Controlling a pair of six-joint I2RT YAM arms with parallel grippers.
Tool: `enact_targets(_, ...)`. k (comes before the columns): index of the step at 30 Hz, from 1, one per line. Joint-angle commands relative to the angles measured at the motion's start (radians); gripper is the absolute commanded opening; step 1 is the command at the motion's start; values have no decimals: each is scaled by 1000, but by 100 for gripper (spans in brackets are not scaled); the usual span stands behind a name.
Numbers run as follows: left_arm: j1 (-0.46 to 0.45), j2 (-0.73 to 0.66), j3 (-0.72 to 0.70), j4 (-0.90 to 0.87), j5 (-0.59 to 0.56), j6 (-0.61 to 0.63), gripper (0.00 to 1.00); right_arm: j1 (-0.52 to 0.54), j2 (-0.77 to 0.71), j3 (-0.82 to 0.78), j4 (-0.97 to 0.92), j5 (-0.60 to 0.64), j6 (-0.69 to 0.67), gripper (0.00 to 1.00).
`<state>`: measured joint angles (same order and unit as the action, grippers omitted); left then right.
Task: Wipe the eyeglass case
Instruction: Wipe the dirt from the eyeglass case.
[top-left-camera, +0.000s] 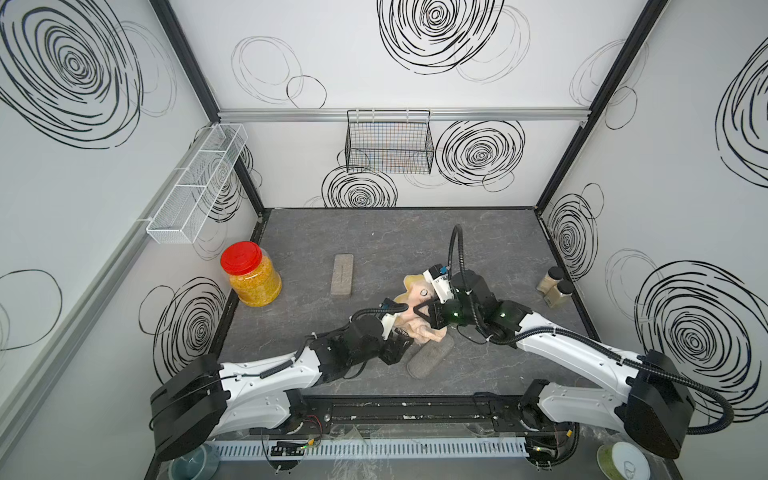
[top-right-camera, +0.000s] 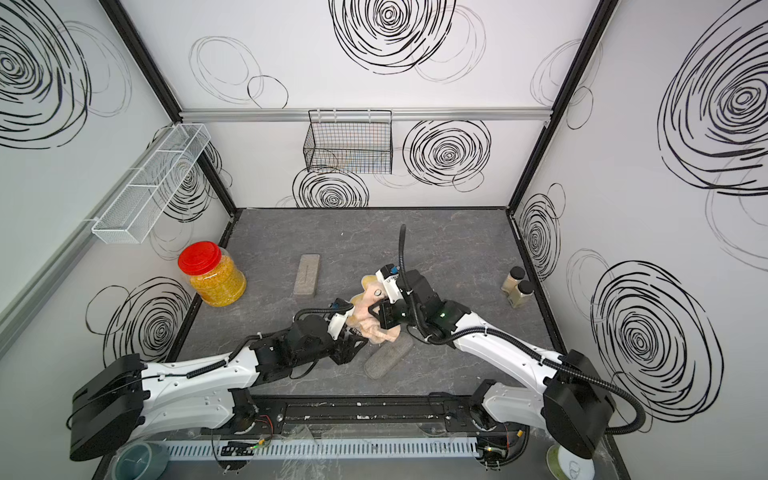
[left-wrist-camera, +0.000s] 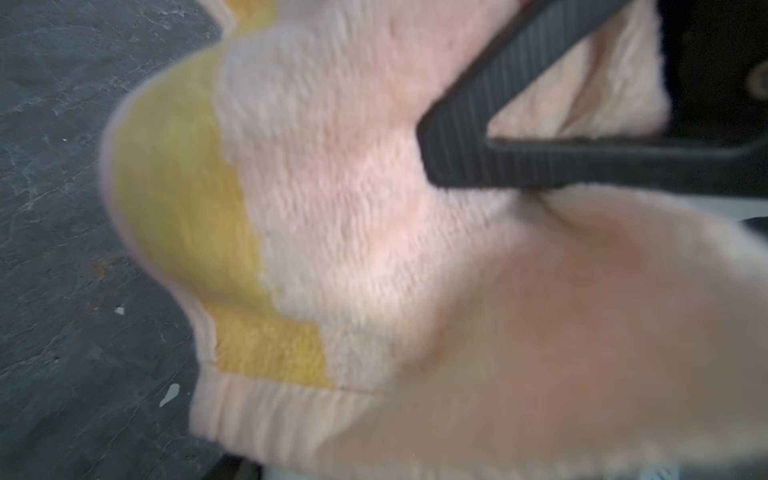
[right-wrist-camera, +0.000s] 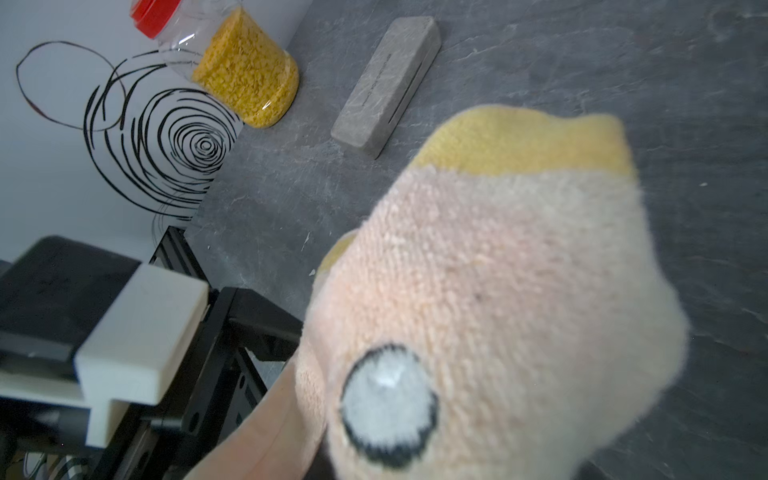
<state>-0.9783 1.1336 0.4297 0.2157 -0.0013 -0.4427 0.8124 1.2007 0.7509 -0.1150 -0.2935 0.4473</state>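
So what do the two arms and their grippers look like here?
The left arm and right arm have white links, black joints, bulky black shoulder housings and black corrugated cables. Green lights glow near the right wrist. The left gripper and right gripper are black, with ribbed fingers.

The cloth (left-wrist-camera: 353, 208) is fluffy terry, the eyeglass case (top-left-camera: 430, 357) matt and felt-like, the tabletop (top-left-camera: 374, 232) matt stone-patterned.
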Motion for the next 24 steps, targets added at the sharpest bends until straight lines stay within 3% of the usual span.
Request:
enact_targets(1, -14, 1, 3, 111, -13, 2, 61, -21, -6, -3, -14, 36, 3, 0)
enact_targets(8, -37, 6, 5, 108, -35, -3, 61, -140, -48, -12, -15, 72, 61, 1)
enact_targets(18, -37, 15, 10, 108, -36, -1, 61, -23, -4, 3, -23, -66, -28, 1)
enact_targets(24, -42, 11, 7, 102, -42, 0, 61, -79, -19, 13, -41, 51, 8, 0)
